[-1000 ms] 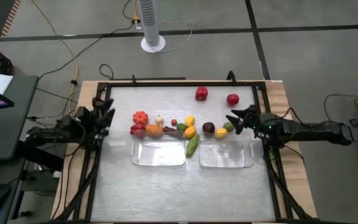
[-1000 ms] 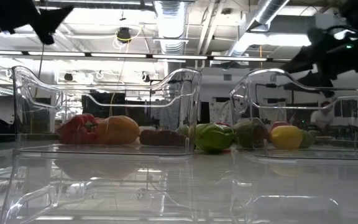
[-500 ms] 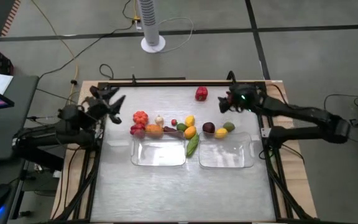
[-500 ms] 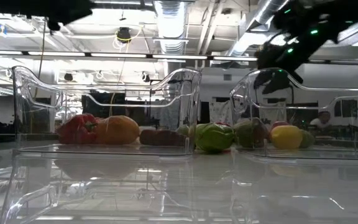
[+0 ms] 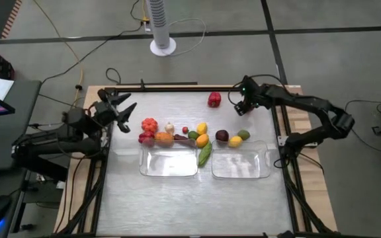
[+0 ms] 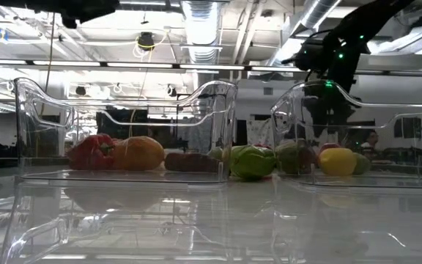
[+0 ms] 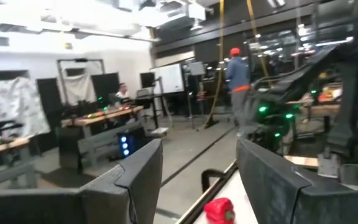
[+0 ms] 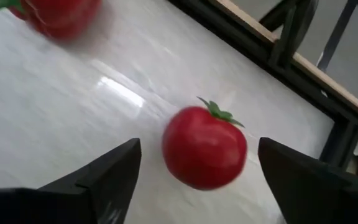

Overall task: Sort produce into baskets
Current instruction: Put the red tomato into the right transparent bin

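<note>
A red tomato [image 8: 205, 146] lies on the table near its far right corner. My right gripper [image 8: 199, 149] is open above it, pointing down, with one finger on either side and clear of it; in the high view the gripper [image 5: 243, 106] hides the tomato. A red pepper [image 5: 214, 99] lies to its left. The other produce lies in a row [image 5: 194, 135] just behind two clear baskets [image 5: 169, 162] [image 5: 240, 164]. My left gripper [image 5: 126, 114] is open and empty above the table's left side, left of the row.
A green cucumber [image 5: 205, 153] lies between the two baskets. The black table frame [image 5: 280, 112] runs close to the right of my right gripper. The white table surface [image 5: 177, 205] in front of the baskets is bare. People stand in the room beyond the table [image 7: 236, 68].
My right gripper has gone from beside the right end of the produce row toward the table's far edge, has tipped to point down, and now stands over the red tomato. My left gripper has risen and gone a little toward the far edge.
</note>
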Controlling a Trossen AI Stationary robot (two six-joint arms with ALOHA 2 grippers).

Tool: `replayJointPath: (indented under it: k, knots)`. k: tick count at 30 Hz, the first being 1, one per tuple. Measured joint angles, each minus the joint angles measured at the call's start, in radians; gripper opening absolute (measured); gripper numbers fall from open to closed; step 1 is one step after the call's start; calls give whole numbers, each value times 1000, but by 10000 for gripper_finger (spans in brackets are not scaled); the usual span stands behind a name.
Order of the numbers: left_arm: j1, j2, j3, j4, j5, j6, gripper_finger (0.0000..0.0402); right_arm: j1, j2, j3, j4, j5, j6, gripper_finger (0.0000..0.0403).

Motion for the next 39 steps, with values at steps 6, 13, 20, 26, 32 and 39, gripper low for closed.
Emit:
replayJointPath:
  k: [6, 13, 20, 26, 32, 39]
  knots:
    - [0, 0, 10, -21, 18, 12, 193, -18, 8, 1, -32, -38, 2, 392]
    - [0, -1, 10, -34, 21, 21, 193, -69, 111, -26, 34, -76, -3, 398]
    - [0, 0, 10, -64, 36, -2, 193, -69, 243, -27, 67, -72, 1, 378]
    - [0, 0, 10, -91, 36, -25, 193, -39, 250, -27, 128, -13, -11, 345]
    - [0, 0, 10, -108, 36, -50, 192, -5, 209, -27, 133, 5, -14, 338]
    - [0, 0, 9, -124, 36, -61, 192, 178, 71, -4, 74, -51, 16, 339]
